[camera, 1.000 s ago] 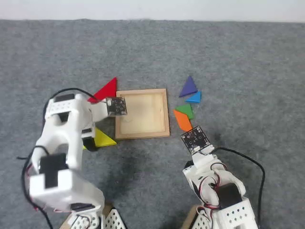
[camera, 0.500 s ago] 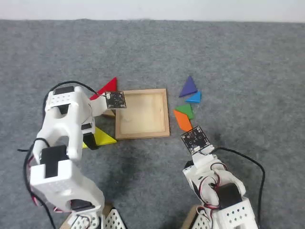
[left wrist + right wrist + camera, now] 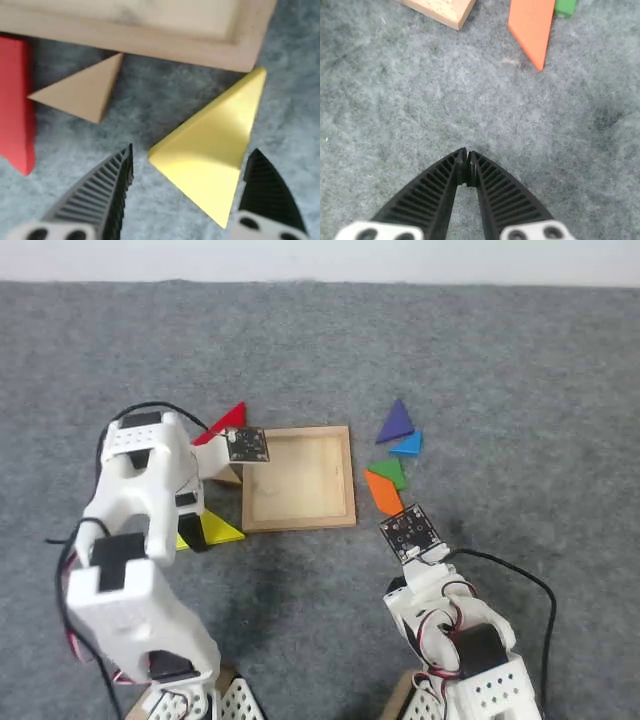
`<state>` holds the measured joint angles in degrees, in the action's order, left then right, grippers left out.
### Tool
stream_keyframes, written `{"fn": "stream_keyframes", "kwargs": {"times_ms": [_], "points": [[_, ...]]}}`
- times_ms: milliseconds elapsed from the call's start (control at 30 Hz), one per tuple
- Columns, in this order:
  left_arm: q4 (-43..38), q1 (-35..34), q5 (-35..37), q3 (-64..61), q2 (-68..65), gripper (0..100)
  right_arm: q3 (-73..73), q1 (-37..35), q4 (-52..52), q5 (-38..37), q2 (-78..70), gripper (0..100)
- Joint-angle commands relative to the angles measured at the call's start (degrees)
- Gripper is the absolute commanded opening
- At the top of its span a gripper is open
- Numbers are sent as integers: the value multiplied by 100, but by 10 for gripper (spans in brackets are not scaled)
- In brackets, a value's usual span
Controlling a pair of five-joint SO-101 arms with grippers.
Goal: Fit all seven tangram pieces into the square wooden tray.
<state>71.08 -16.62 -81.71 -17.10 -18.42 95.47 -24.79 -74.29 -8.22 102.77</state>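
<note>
The square wooden tray (image 3: 298, 478) lies empty in the middle of the grey carpet. My left gripper (image 3: 191, 151) is open, low over the yellow triangle (image 3: 215, 145), one finger on each side of it. The yellow triangle (image 3: 222, 530) lies at the tray's near left corner. A tan triangle (image 3: 82, 92) and a red triangle (image 3: 15, 100) lie by the tray's rim (image 3: 150, 45). Right of the tray are purple (image 3: 395, 422), blue (image 3: 407, 445), green (image 3: 390, 472) and orange (image 3: 384, 493) pieces. My right gripper (image 3: 468, 152) is shut over bare carpet, short of the orange piece (image 3: 532, 25).
The red triangle (image 3: 225, 427) sits at the tray's far left corner, partly under the left arm (image 3: 140, 490). The right arm's base (image 3: 470, 650) stands at the near right. Open carpet stretches beyond the tray and to the far right.
The left arm's wrist has shifted a little away from the base, towards the red triangle. The pieces, the tray and the right arm have not moved.
</note>
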Motion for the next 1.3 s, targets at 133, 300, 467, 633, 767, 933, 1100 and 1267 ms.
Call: {"fn": "stream_keyframes", "kwargs": {"times_ms": [133,300,467,633,767,933,1100,1267], "points": [[1055,-176,62,1323,-712,338,97,-75,-48,53,101,9],[853,-413,35,1270,-932,338,97,-75,-48,53,101,9],[862,-396,62,1262,-888,337,97,-75,-48,53,101,9],[888,-396,62,1262,-844,337,97,-75,-48,53,101,9],[897,-352,62,1262,-835,337,97,-75,-48,53,101,9],[949,-299,79,1262,-712,326,97,-75,-48,53,101,9],[1143,-44,264,1262,-607,324,97,-66,-48,53,101,9],[1090,185,519,1262,-615,325,97,-66,-48,53,101,9]]}}
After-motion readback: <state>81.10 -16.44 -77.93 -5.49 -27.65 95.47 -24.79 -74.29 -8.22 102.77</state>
